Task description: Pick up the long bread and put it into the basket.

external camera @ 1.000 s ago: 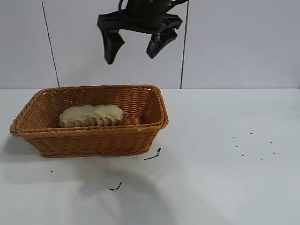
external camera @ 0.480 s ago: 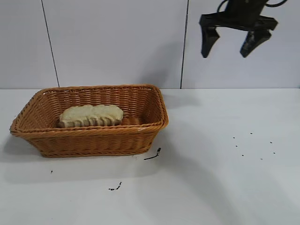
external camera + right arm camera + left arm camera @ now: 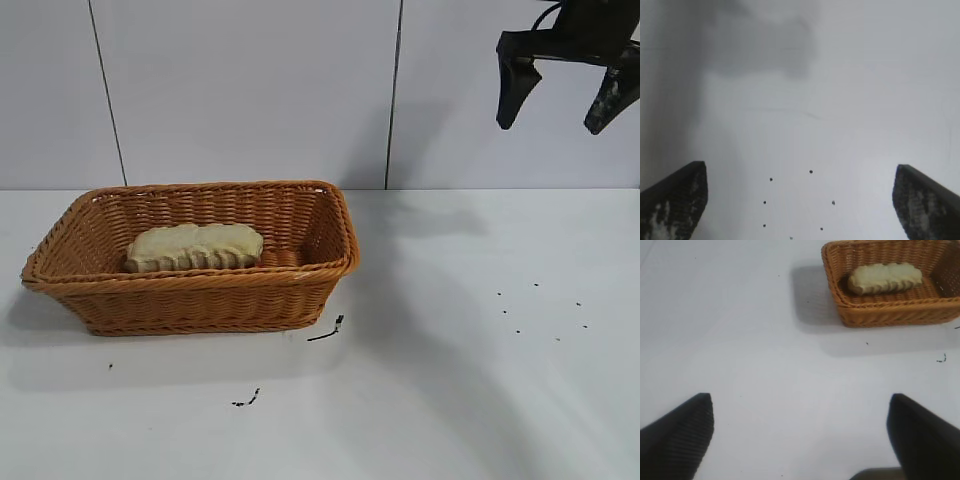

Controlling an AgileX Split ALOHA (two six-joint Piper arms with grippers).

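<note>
The long bread [image 3: 195, 247], tan with ridged stripes, lies inside the orange-brown wicker basket [image 3: 190, 283] at the table's left. My right gripper [image 3: 553, 122] is open and empty, high in the air at the far right, well away from the basket. Its wrist view shows its open gripper [image 3: 800, 200] over bare table. My left gripper [image 3: 800, 440] is out of the exterior view. Its wrist view shows it open and empty, with the bread [image 3: 885, 278] in the basket [image 3: 895, 315] far off.
Small black scraps [image 3: 327, 330] lie on the white table in front of the basket. A cluster of dark specks [image 3: 540, 310] marks the table's right side and also shows in the right wrist view [image 3: 810, 171]. A white panelled wall stands behind.
My right gripper has moved from above the basket to the far right, staying high, open and empty. The bread has stayed in the basket.
</note>
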